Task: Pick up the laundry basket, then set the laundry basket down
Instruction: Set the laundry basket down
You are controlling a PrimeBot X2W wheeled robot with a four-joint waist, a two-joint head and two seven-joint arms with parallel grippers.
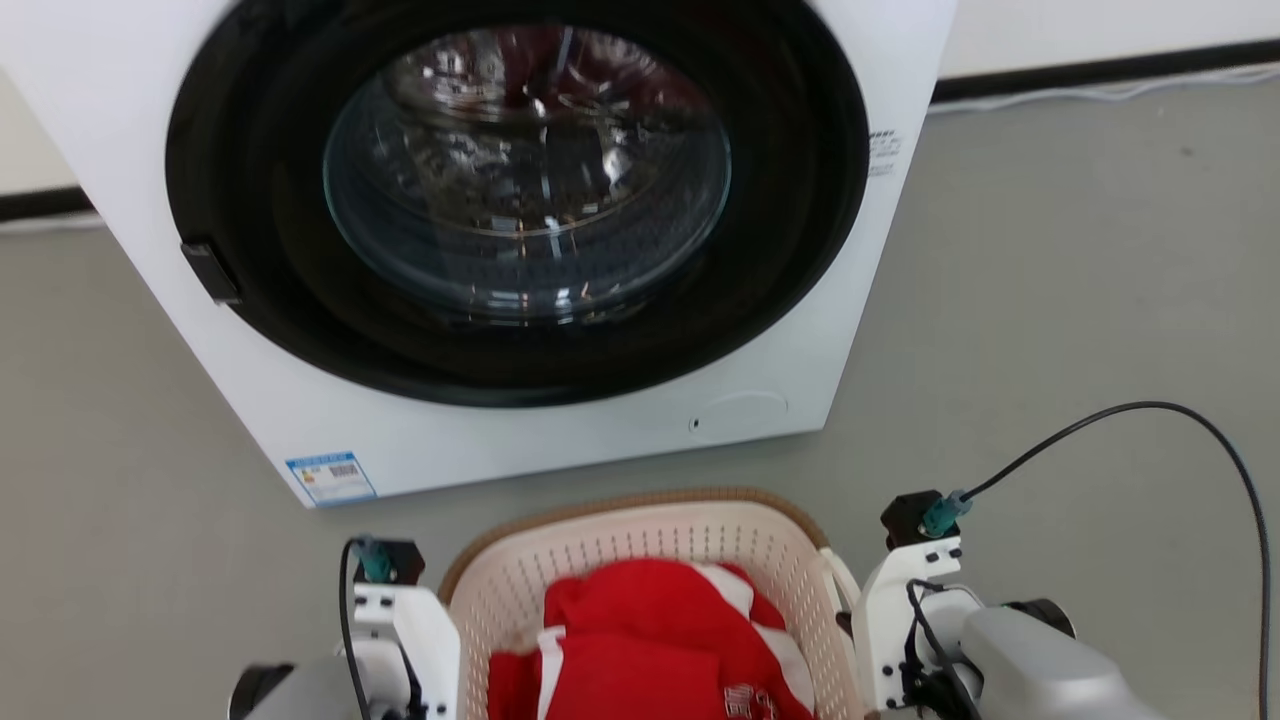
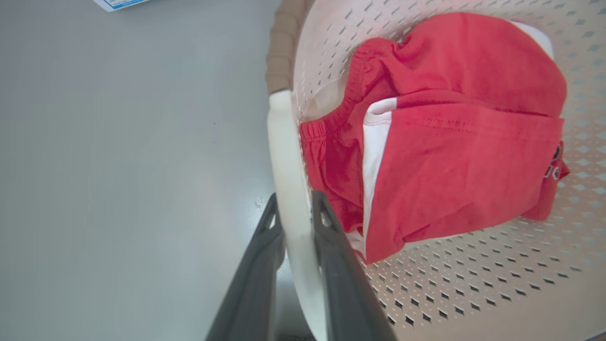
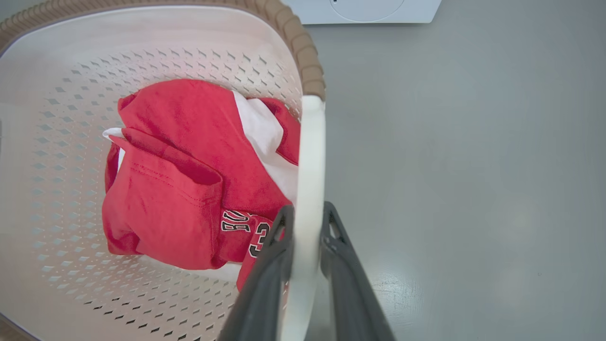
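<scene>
Left gripper (image 2: 294,203) pinches one white side handle (image 2: 284,142) of the cream, perforated, brown-rimmed plastic laundry basket (image 1: 640,540); right gripper (image 3: 307,210) pinches the other handle (image 3: 310,142), pale forearms (image 1: 1040,660) flanking it.

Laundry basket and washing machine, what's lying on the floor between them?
Nothing: the head view shows a bare strip of grey floor between the laundry basket and the washing machine.

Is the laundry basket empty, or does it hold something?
Not empty: red and white clothing lies inside the laundry basket.
</scene>
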